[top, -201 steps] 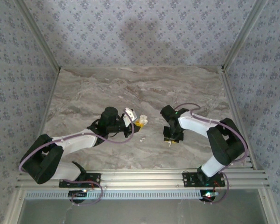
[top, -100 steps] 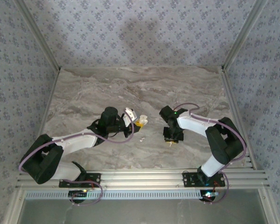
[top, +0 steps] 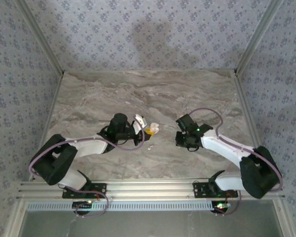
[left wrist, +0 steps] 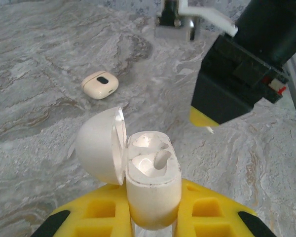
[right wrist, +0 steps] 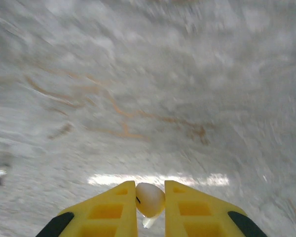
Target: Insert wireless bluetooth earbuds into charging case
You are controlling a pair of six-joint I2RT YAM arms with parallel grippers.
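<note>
Marbled tabletop [top: 187, 94] lies beneath the left gripper [left wrist: 153, 210], clamped low on the open white charging case [left wrist: 150, 185] with both slots empty, while the right gripper [right wrist: 150, 190] pinches an earbud [right wrist: 149, 198], likely light, slick and best held by its bulb.

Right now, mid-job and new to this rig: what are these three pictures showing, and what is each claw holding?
A robot's left arm and right arm are bolted at the near edge of a marble table. The overhead picture looks down from behind them; the other two come from a camera on each wrist. The left claw is shut on an open white charging case, lid up, with no earbud inside. The right claw pinches an earbud. A small tan pod with a dark spot lies on the table beyond.
</note>
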